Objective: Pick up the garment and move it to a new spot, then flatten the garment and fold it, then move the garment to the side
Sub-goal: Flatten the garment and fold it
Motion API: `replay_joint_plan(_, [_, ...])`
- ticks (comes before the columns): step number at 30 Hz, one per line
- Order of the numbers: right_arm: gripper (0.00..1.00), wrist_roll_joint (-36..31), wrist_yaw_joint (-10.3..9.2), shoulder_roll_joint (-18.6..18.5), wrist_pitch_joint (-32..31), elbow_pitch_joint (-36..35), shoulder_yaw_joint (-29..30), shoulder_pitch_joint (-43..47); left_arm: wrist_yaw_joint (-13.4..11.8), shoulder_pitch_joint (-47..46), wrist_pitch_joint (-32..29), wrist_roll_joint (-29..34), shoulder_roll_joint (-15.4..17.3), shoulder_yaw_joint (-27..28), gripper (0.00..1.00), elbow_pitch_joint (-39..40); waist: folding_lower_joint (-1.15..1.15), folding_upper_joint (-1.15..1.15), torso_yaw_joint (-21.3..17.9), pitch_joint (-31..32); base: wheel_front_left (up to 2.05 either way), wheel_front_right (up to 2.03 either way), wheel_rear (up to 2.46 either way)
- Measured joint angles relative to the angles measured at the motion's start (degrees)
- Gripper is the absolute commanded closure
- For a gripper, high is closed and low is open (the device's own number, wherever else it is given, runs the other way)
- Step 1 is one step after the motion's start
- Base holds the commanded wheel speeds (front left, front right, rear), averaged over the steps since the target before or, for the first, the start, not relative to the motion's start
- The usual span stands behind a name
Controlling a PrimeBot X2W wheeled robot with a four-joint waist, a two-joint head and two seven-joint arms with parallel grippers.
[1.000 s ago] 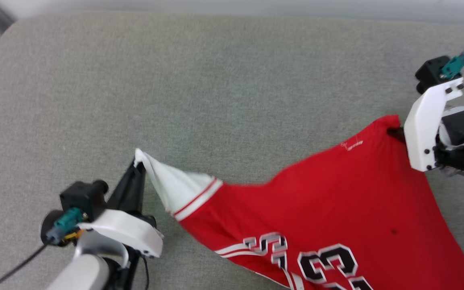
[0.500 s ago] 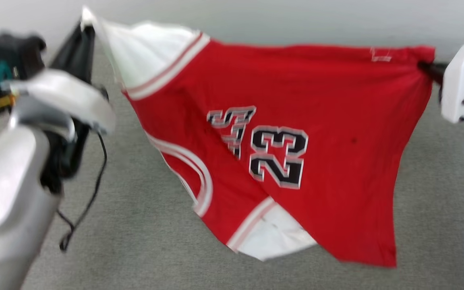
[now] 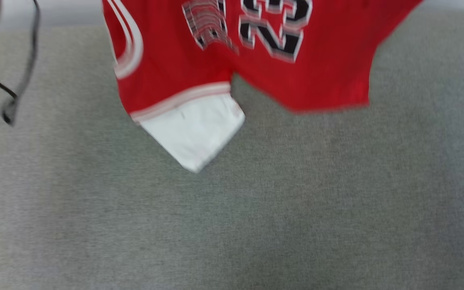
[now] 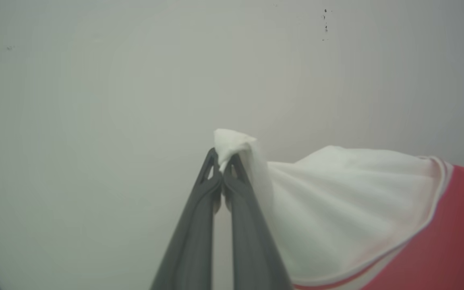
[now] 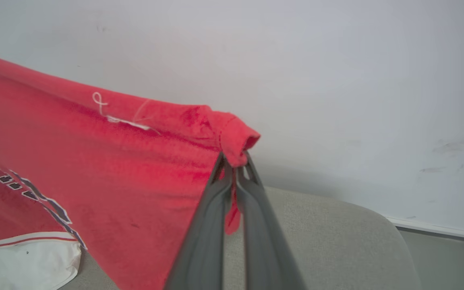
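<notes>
Jersey [image 3: 256, 60] airborne above the grey cushion [image 3: 256, 225], and your head view catches its lower half: black number, striped trim and one loose white sleeve [image 3: 193, 133] pointing straight down at the cushion, all a bit blurred. Your wrist views give you the grips. Left gripper [image 4: 220, 163] is clenched on the tip of the other white sleeve, with a nub of cloth poking out past the fingertips and a pale wall [image 4: 95, 80] behind. Right gripper [image 5: 234, 163] is pinched tight on a bunched red corner, up above the cushion. Between those two holds the top edge runs taut, so the long axis lies side to side over the cushion with the body draping down. Whether the loose sleeve touches the cushion, you can't tell. Dark cable [image 3: 22, 68] dangles above the cushion's left side.
</notes>
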State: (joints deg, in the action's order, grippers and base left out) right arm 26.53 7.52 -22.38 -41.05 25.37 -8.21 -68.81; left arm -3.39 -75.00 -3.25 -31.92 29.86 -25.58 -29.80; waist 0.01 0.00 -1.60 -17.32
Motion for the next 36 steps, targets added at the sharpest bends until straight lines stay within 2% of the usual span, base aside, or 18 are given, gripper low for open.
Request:
replay_joint_plan(10, [1.00,-4.4,0.02,2.2,15.5,4.7,0.7,-14.5,-0.2,-17.2,5.0,3.7,1.8,1.6,1.00,-5.9,0.00,0.00,-2.9,-8.7,0.00,0.00,0.00])
replay_joint_plan(18, [1.00,-5.7,0.02,2.6,26.4,8.0,-0.5,-22.0,-0.4,-25.5,7.1,4.2,1.9,2.8,1.00,-7.5,0.00,0.00,-4.3,-15.2,0.00,0.00,0.00])
replay_joint_plan(26, [1.00,-3.1,0.02,3.4,32.9,11.2,-4.7,-25.3,-0.5,-26.5,8.7,2.8,1.5,3.7,1.00,-9.3,0.00,0.00,-4.8,-20.8,0.00,0.00,0.00])
replay_joint_plan(36, [1.00,2.1,0.01,3.0,35.2,14.0,-11.1,-25.0,0.2,-20.5,11.4,-1.0,0.2,5.3,1.00,-12.1,0.00,0.00,-3.3,-23.6,0.00,0.00,0.00])
